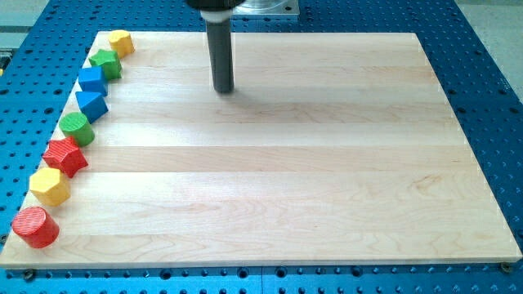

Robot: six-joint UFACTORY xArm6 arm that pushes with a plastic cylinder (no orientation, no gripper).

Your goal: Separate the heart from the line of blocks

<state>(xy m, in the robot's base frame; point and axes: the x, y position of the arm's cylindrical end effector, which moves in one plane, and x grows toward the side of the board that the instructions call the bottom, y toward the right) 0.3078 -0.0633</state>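
Note:
Several blocks form a line along the board's left edge. From the view's top down they are: a yellow block (121,41) that looks heart-shaped, a green star (106,63), a blue block (92,79), a blue triangle (91,104), a green cylinder (76,127), a red star (64,156), a yellow hexagon (50,186) and a red cylinder (35,226). My tip (223,90) rests on the board near the top middle. It is well to the right of the line and touches no block.
The wooden board (327,180) lies on a blue perforated table (490,82). The line of blocks runs close to the board's left edge. The rod's mount shows at the view's top edge.

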